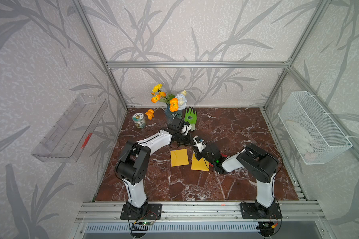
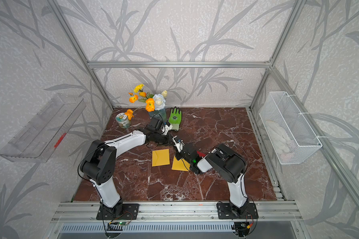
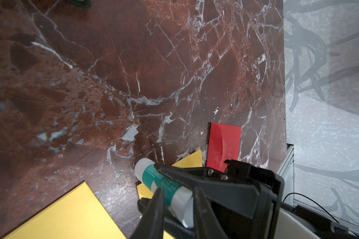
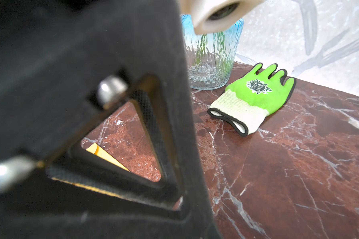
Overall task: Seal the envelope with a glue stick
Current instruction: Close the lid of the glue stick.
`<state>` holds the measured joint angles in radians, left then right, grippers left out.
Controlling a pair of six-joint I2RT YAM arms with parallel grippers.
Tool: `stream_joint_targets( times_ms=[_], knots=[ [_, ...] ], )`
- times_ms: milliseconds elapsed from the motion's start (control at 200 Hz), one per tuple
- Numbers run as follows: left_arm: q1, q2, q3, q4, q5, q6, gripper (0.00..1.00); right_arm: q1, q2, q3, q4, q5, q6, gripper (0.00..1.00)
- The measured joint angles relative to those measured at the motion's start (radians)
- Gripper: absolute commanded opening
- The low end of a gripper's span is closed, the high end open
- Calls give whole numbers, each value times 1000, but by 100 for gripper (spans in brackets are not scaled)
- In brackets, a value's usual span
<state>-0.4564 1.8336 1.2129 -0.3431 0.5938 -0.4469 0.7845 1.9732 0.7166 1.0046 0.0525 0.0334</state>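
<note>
The glue stick (image 3: 153, 178), a white tube with a teal label, is held in the air between both grippers over the marble table (image 1: 247, 132). My left gripper (image 3: 178, 191) is shut on its wide white end. My right gripper (image 3: 148, 185) is shut on the teal-labelled body, and the ribbed white end sticks out past it. In both top views the two grippers (image 1: 195, 141) (image 2: 175, 141) meet tip to tip at mid-table. A yellow envelope (image 1: 179, 157) lies flat just in front of them. A second yellow envelope (image 1: 198, 164) lies partly under the right arm.
A red envelope (image 3: 224, 142) lies beside the second yellow one. At the back stand a blue glass vase of flowers (image 1: 173, 115), a green glove (image 4: 263, 91) and a printed tin (image 1: 138, 121). A clear shelf (image 1: 71, 128) and a wire basket (image 1: 311, 128) hang on the side walls.
</note>
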Motion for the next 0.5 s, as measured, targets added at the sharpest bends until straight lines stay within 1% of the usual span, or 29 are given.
stream_joint_targets(
  times_ms=[165, 275, 395, 500],
  knots=[
    [3, -3, 30, -32, -33, -2, 46, 4, -24, 22, -77, 4, 1, 0],
    [11, -8, 34, -78, -26, -23, 53, 6, -35, 36, -124, 8, 3, 0],
    [24, -26, 30, -106, -27, -76, 64, 10, -41, 46, -145, 8, 3, 0],
    [48, -94, -15, -61, -23, -150, 72, 10, -50, 48, -154, 8, 9, 0]
  ],
)
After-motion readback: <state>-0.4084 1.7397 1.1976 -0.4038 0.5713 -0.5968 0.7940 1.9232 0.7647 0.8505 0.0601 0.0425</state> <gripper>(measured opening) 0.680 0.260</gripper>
